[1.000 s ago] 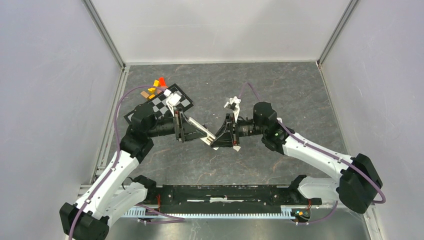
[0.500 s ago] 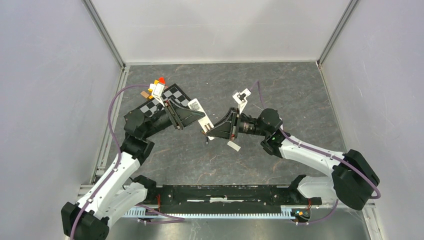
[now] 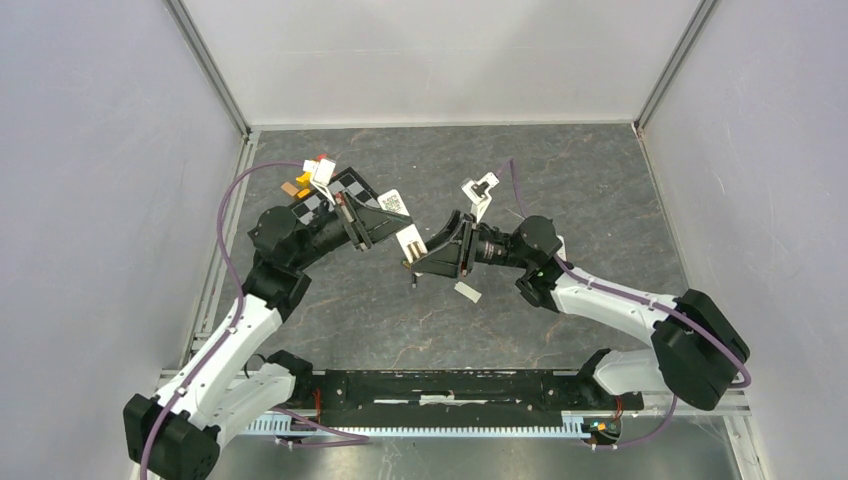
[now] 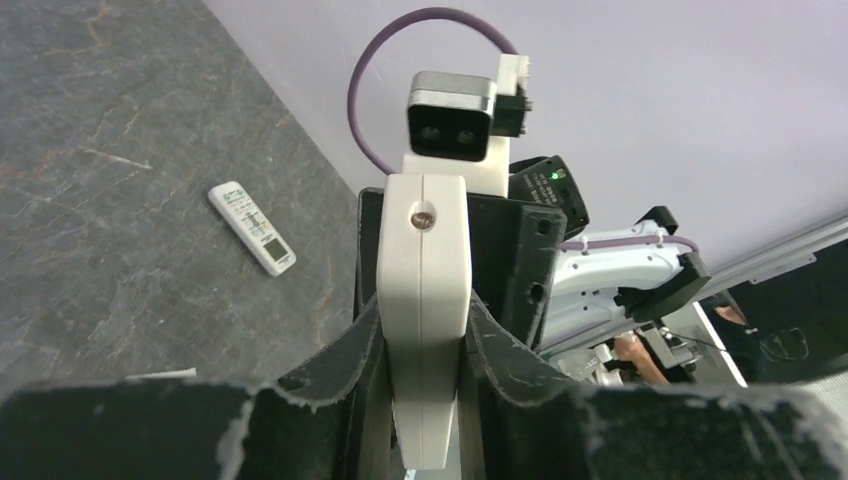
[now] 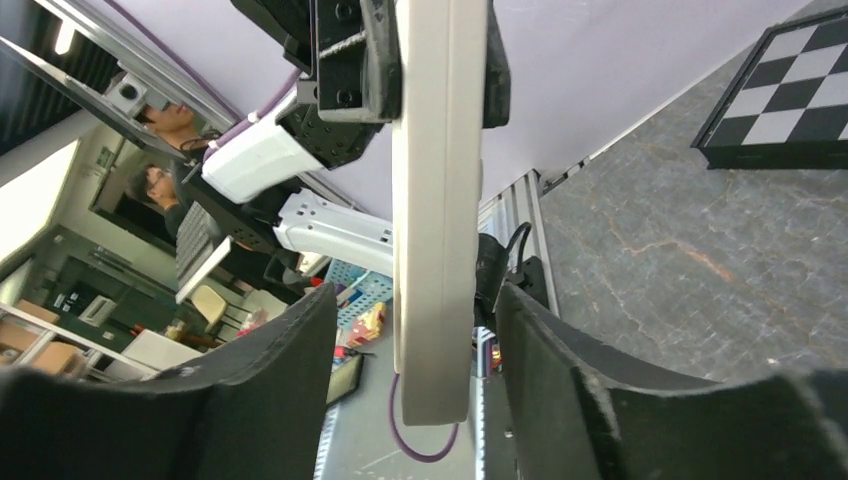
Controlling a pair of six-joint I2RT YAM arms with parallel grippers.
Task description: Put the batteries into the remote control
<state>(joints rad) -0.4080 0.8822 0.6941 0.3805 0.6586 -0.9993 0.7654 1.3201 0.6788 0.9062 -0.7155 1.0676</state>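
Above the tabletop (image 3: 600, 200), my left tool (image 4: 424, 330) is pinching a white slab (image 4: 424, 260); my gaping right tool (image 5: 415, 296), straddling it, should draw back.

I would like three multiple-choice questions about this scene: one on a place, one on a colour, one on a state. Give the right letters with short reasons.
1. Where does the remote lie?
A. on the table
B. in a drawer
C. on a shelf

2. Which colours has the board?
A. red and yellow
B. black and white
C. blue and green

3. How is the left gripper?
A. open and empty
B. shut on the white bar
C. out of view

Answers:
1 A: the left wrist view shows it flat on the grey top.
2 B: its squares alternate in these two colours.
3 B: both fingers press the bar's sides.
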